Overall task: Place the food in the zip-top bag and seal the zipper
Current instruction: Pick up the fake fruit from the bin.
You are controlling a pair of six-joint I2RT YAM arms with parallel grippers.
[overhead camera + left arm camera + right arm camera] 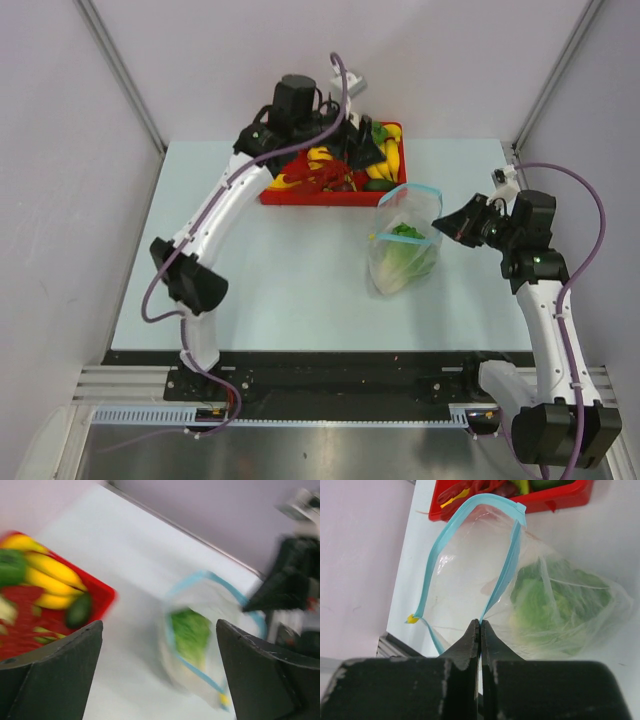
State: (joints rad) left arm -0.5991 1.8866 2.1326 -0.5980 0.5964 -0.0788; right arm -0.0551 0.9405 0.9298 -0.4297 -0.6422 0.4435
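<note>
Loading step. Right gripper [480,625] is clenched on the zipper [505,570], holding the zip-top bag [465,575] open; cabbage [555,600] sits inside, just beyond its tips. Left gripper [157,630] is released and empty above the red tray [300,197]. Next: grab tray food [50,575], drop it into the mouth.

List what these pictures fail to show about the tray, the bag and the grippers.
Top view: the left gripper covers part of the red tray, hiding some food.
Left wrist view: motion blur smears the cabbage and zip-top bag; small pieces are unreadable.
Right wrist view: the right gripper, shut on the zipper, hides how many layers it pinches; the top edge cuts off the tray.
</note>
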